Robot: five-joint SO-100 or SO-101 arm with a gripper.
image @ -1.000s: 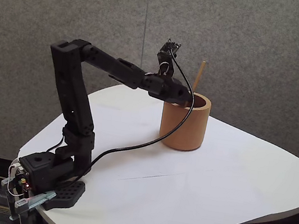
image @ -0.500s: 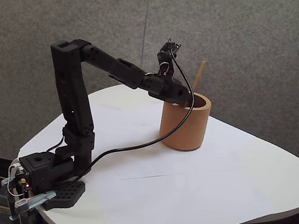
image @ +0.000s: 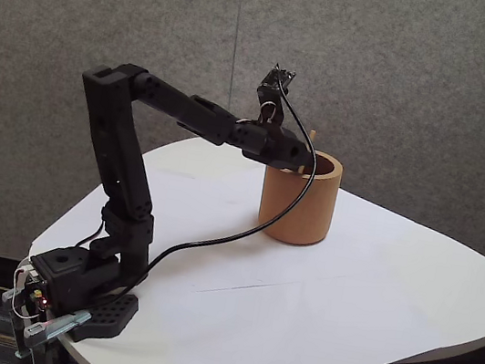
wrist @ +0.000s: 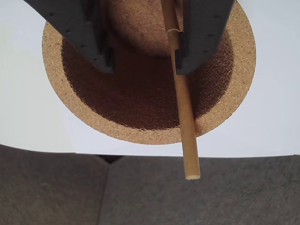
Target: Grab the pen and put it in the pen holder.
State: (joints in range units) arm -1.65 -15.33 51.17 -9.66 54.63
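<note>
A: In the fixed view, which way did the pen point(image: 311, 136) point?

B: Nearly upright. Just a short light-brown tip stood above the rim of the pen holder point(image: 297, 207), beside the arm's black front end; the rest sat down inside the cup, out of sight.

A: And the gripper point(image: 300, 157)?

B: It hung over the cup's mouth at the near-left rim. From that side I couldn't tell how its fingers stood; they merged into one dark mass, and a black cable point(image: 215, 240) looped across the cup's front down to the arm's base on the white table point(image: 372, 295).

A: The wrist view was clearer?

B: Yes. There the pen point(wrist: 183, 103) ran almost top to bottom, leaning slightly right as it came down. Its flat-cut end lay at the bottom, past the holder's rim and the table edge, against the grey felt-like wall panel. Its upper end was cut off by the top of the picture.

A: Was it clamped?

B: No. The gripper point(wrist: 143, 63) had its fingers apart, a wide gap between them. The pen lay against the inner edge of the right finger point(wrist: 199, 33), well apart from the left one.

A: How did the things look?

B: The pen was a plain, thin wooden-looking rod, evenly tan. The pen holder point(wrist: 239, 79) was thick-walled and speckled like cork, its inside shadowed a darker brown
</note>
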